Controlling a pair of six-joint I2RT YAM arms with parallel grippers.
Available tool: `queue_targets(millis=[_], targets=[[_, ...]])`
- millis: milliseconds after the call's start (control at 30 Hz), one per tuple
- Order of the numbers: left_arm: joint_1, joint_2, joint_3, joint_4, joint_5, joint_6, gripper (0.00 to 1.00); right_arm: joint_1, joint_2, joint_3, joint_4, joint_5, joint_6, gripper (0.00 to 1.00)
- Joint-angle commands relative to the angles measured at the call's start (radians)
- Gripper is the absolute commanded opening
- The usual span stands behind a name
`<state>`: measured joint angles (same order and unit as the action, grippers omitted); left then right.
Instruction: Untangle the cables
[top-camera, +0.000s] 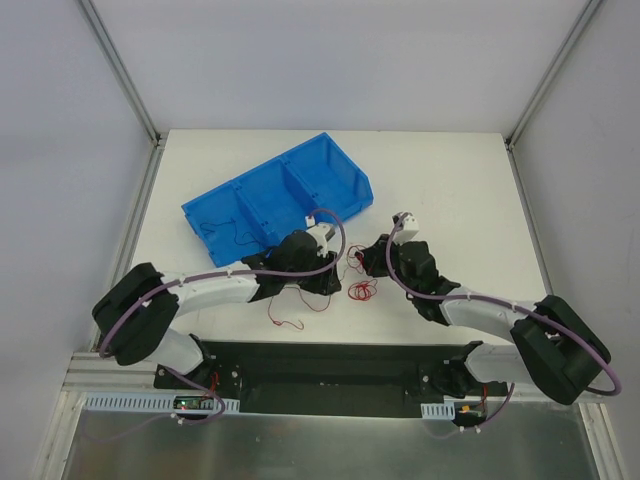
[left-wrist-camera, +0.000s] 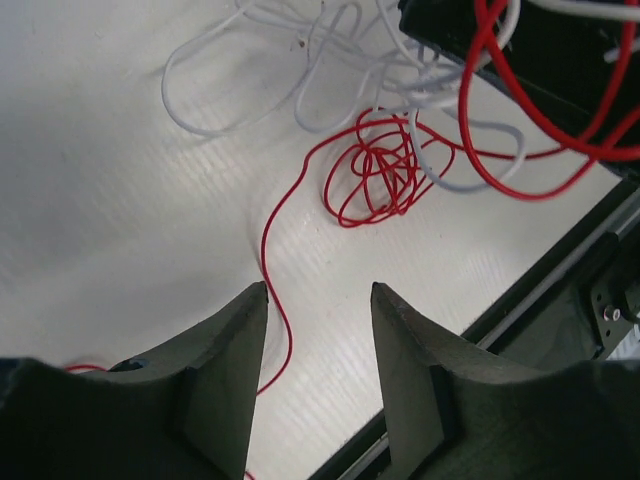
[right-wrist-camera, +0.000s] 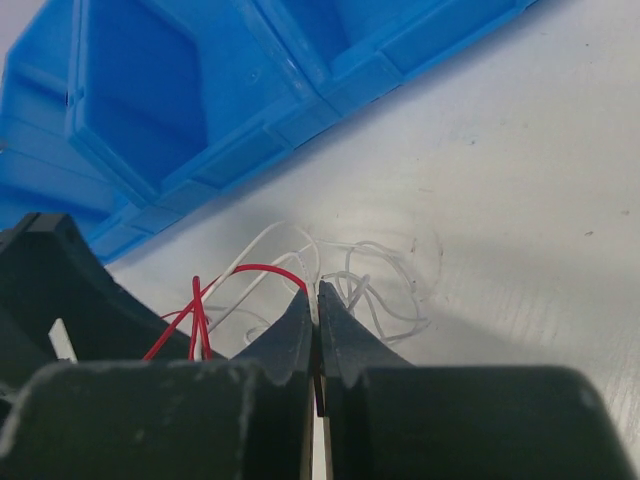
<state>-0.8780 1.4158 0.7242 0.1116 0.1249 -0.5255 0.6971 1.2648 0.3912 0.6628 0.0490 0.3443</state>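
Observation:
The cables are thin red and white wires lying on the white table between my two grippers. A red coil (left-wrist-camera: 380, 175) lies ahead of my left gripper (left-wrist-camera: 318, 290), which is open; one red strand (left-wrist-camera: 268, 250) runs down between its fingers, close to the left one. Loose white loops (left-wrist-camera: 300, 70) lie beyond the coil. My right gripper (right-wrist-camera: 316, 290) is shut on a red strand (right-wrist-camera: 250, 270) and a white strand at its tips, with a white tangle (right-wrist-camera: 385, 285) just behind. From above, the red coil (top-camera: 362, 291) sits between the left gripper (top-camera: 328, 283) and the right gripper (top-camera: 366, 260).
A blue three-compartment bin (top-camera: 280, 195) lies tilted behind the left arm, with thin dark wires (top-camera: 225, 236) in its left compartment. The loose end of the red strand (top-camera: 285, 320) lies near the black base rail (top-camera: 330, 365). The bin (right-wrist-camera: 200, 90) is close ahead of the right gripper.

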Motion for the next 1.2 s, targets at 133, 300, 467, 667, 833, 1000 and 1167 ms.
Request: queue_targets(millis=[133, 300, 467, 667, 833, 1000, 1167], targets=[[-0.006, 0.182, 0.056, 0.249, 0.03, -0.057, 0.57, -0.008, -0.021, -0.011, 0.073, 0.011, 0.015, 0.01], [-0.003, 0.262, 0.098, 0.261, 0.006, -0.019, 0.57, -0.016, -0.016, -0.014, 0.077, 0.011, 0.03, 0.01], [-0.003, 0.311, 0.126, 0.258, -0.015, 0.001, 0.52, -0.042, -0.001, -0.02, 0.095, -0.023, 0.056, 0.01], [-0.003, 0.308, 0.121, 0.257, -0.025, 0.012, 0.15, -0.054, 0.013, -0.023, 0.113, -0.037, 0.067, 0.01], [-0.003, 0.181, 0.041, 0.221, -0.063, 0.042, 0.0, -0.057, -0.008, -0.04, 0.091, 0.049, 0.088, 0.01], [-0.003, -0.053, -0.028, 0.125, -0.149, 0.1, 0.0, -0.094, -0.036, -0.061, -0.044, 0.213, 0.241, 0.01], [-0.001, -0.337, -0.078, -0.033, -0.254, 0.131, 0.0, -0.162, -0.051, -0.101, -0.123, 0.288, 0.404, 0.01]])
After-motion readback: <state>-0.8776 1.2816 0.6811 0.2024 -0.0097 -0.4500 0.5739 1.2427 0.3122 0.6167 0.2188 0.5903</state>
